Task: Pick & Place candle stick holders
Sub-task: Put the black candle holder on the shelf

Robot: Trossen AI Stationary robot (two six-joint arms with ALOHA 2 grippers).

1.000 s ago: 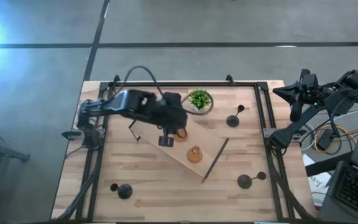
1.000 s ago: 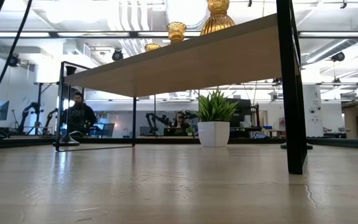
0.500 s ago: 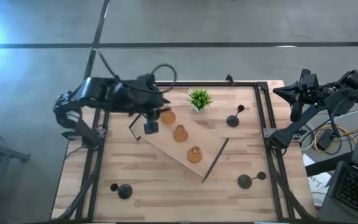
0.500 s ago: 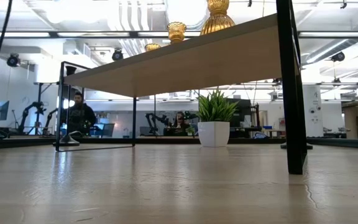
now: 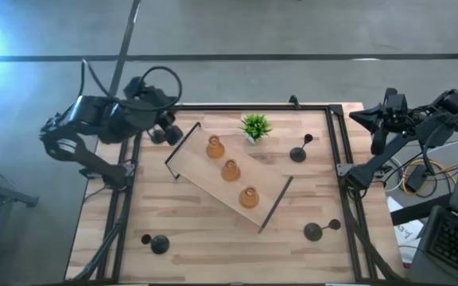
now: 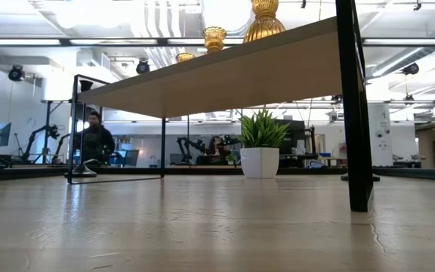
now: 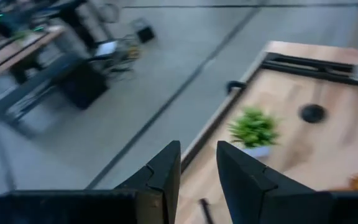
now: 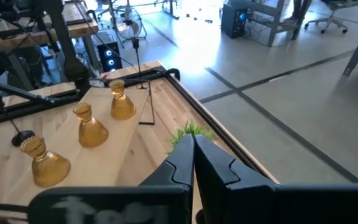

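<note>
**Three amber holders on the tray, three black ones scattered on the tabletop**

High view: three amber holders [image 5: 230, 170] stand in a diagonal row on the wooden tray [image 5: 199, 181] in the middle of the tabletop [image 5: 213, 238]. Three black holders show: one at the far right [image 5: 298, 153], one at the near right [image 5: 314, 231], one at the near left [image 5: 158, 244]. A potted plant [image 5: 254, 126] sits by the far edge, just beside the tray. The right end effector [image 5: 372, 119] hangs off the tabletop's right edge, well apart from every holder.

Low view: the tray is seen from beneath on its dark legs, with amber holders on top [image 6: 265, 17] and the plant behind; neither arm shows.

Left wrist view: the left end effector's fingers [image 7: 166, 171] stand narrowly apart, gripping nothing; the plant and one black holder [image 7: 312, 112] lie beyond.

Right wrist view: the right end effector's fingers [image 8: 182, 155] are pressed together, empty; all three amber holders show on the tray.
</note>
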